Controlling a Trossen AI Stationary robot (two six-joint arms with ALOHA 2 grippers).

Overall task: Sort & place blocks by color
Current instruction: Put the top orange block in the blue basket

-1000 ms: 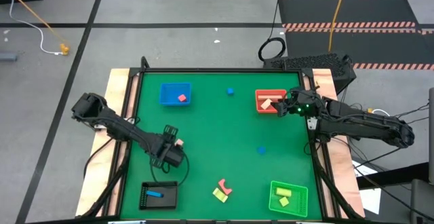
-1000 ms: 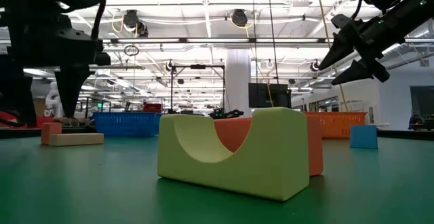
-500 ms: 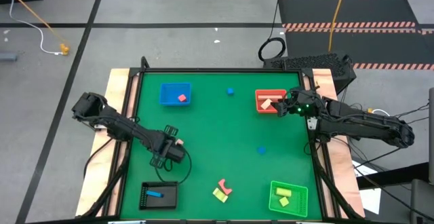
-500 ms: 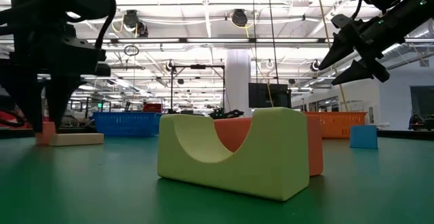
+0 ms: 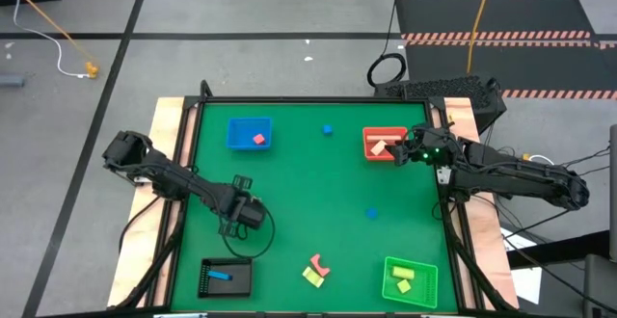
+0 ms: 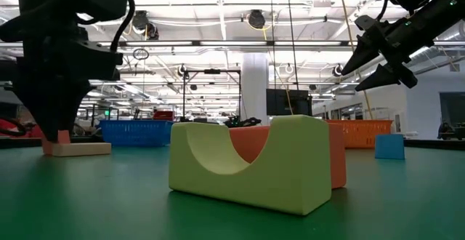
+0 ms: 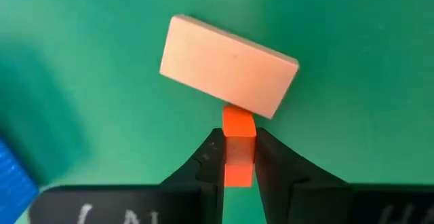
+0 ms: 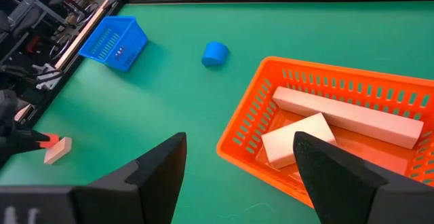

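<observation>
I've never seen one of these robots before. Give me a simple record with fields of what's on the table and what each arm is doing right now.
left gripper: down at the table's left side, shut on a small red block that touches a tan block
right gripper: open, empty, hovering by the red tray
red tray: two tan blocks
blue tray: one red block
black tray: one blue block
green tray: yellow blocks
loose on the mat: two blue blocks, a yellow arch with a red block behind it

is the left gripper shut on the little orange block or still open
Shut: the left gripper has both fingers pressed on the orange block, beside a tan block.
</observation>
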